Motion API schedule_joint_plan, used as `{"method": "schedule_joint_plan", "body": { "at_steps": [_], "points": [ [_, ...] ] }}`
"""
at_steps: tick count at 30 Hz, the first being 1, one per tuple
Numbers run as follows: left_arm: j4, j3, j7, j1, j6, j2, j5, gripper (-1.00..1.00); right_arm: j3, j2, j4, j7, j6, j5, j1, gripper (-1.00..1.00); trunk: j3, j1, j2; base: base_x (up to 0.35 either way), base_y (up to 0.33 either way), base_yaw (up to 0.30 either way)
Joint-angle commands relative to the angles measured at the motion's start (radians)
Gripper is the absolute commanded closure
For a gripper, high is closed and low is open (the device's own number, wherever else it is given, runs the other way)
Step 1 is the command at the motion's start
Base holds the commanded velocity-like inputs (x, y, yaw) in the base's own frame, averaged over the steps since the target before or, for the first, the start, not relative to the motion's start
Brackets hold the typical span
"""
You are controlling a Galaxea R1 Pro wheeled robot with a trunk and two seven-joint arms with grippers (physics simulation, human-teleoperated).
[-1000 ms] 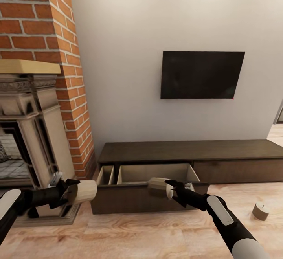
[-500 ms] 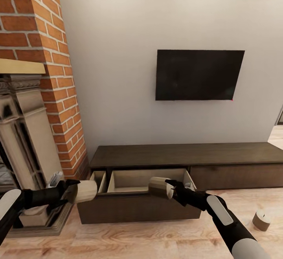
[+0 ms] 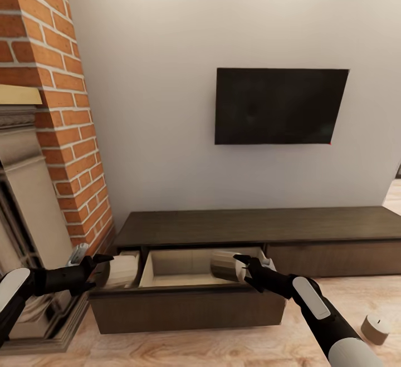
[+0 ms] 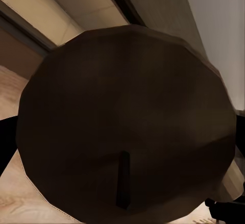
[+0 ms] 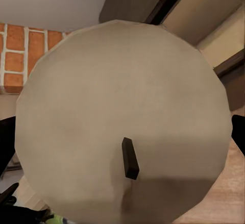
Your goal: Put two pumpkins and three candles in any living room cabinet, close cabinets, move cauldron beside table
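**base closing on open drawer, 1 candle in each gripper**

- vs 1.0 s ago the whole head view has shifted: fireplace slid out toward 9 o'clock, cabinet grew and moved down and left. that's the camera/base moving in, not the furniture. arms look unchanged relative to the body.
- near, 8 o'clock: left gripper [image 3: 96, 271] clamped on a candle [image 3: 118, 270], held on its side. left wrist view shows its dark end face and wick [image 4: 124, 132] right at the lens, black finger edges at both rims. it now hangs over the small left compartment of the drawer [image 3: 167, 291]; 1.0 s ago it sat short of the drawer front.
- near, 5 o'clock: right gripper [image 3: 245, 269] clamped on a 2nd candle [image 3: 225, 265], pale end face and wick in the right wrist view [image 5: 122, 127]. it now sits over the big pale compartment, right half.
- exact finger gap: cannot tell, candles block both wrist views.
- 4 o'clock, on the floor [image 3: 223, 350]: 3rd candle [image 3: 375, 328], well apart from the drawer, untouched.
- mid: cabinet [image 3: 250, 226], 1 drawer pulled out, both visible compartments look empty.
- far, 12 o'clock: tv [image 3: 280, 106] on the wall; brick chimney [image 3: 61, 111] at 10 o'clock.

judgement: both candles look in range to drop in. after that: 3rd candle, 2 pumpkins, shut the drawer, cauldron.
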Motion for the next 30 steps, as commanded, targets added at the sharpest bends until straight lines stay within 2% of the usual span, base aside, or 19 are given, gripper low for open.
{"method": "schedule_joint_plan", "body": {
  "at_steps": [1, 8, 12, 16, 17, 19, 20, 23, 24, 25, 28, 30],
  "points": [
    [-0.001, 0.001, 0.009, -0.001, 0.001, 0.000, 0.019, 1.00, 0.002, -0.001, -0.001, 0.005, 0.001, -0.004, -0.001, 1.00, -0.001, 0.000, -0.001, 0.260, -0.006, 0.000],
    [-0.007, -0.001, 0.009, -0.001, 0.001, 0.000, 0.018, 1.00, 0.008, 0.005, -0.011, -0.003, 0.001, -0.001, -0.001, 1.00, -0.001, 0.000, -0.001, 0.266, -0.001, 0.000],
    [-0.022, -0.030, 0.009, -0.001, 0.001, 0.001, 0.016, 1.00, 0.018, 0.005, -0.017, -0.037, 0.001, 0.019, -0.001, 1.00, -0.001, 0.000, -0.001, 0.268, 0.000, 0.000],
    [-0.103, -0.056, 0.011, 0.001, 0.001, 0.003, 0.010, 1.00, 0.020, 0.008, -0.024, -0.166, 0.004, 0.105, -0.001, 1.00, -0.001, 0.000, -0.001, 0.266, 0.000, 0.000],
    [-0.125, -0.063, 0.014, 0.006, 0.000, 0.003, 0.008, 1.00, 0.020, 0.009, -0.061, -0.209, 0.008, 0.132, -0.002, 1.00, -0.001, 0.000, -0.001, 0.250, 0.000, 0.000],
    [-0.145, -0.076, 0.016, 0.010, 0.000, 0.003, 0.005, 1.00, 0.029, 0.009, -0.163, -0.275, 0.014, 0.150, -0.002, 1.00, -0.001, 0.000, -0.001, 0.244, 0.000, 0.000],
    [-0.153, -0.081, 0.018, 0.012, -0.001, 0.003, 0.004, 1.00, 0.047, 0.009, -0.259, -0.359, 0.024, 0.156, -0.002, 1.00, -0.001, 0.000, -0.001, 0.232, 0.000, 0.000],
    [-0.172, -0.088, 0.020, 0.014, -0.002, 0.003, 0.003, 1.00, 0.106, 0.012, -0.435, -0.586, 0.040, 0.152, -0.002, 1.00, -0.001, 0.000, -0.001, 0.206, 0.000, 0.000],
    [-0.184, -0.094, 0.022, 0.016, -0.002, 0.003, 0.001, 1.00, 0.133, 0.019, -0.490, -0.647, 0.043, 0.149, -0.002, 1.00, -0.001, 0.000, -0.001, 0.184, 0.000, 0.000],
    [-0.205, -0.109, 0.034, 0.018, -0.004, 0.002, -0.011, 1.00, 0.176, 0.039, -0.553, -0.714, 0.046, 0.146, -0.003, 1.00, -0.001, 0.000, -0.001, 0.169, 0.000, 0.000],
    [-0.252, -0.129, 0.099, 0.021, -0.008, -0.004, -0.061, 1.00, 0.240, 0.078, -0.600, -0.791, 0.048, 0.144, -0.002, 1.00, -0.001, 0.000, -0.001, 0.114, 0.000, 0.000],
    [-0.293, -0.135, 0.179, 0.022, -0.009, -0.012, -0.091, 1.00, 0.275, 0.111, -0.607, -0.819, 0.053, 0.145, -0.003, 1.00, -0.001, 0.000, -0.001, 0.031, 0.000, 0.000]
  ]
}}
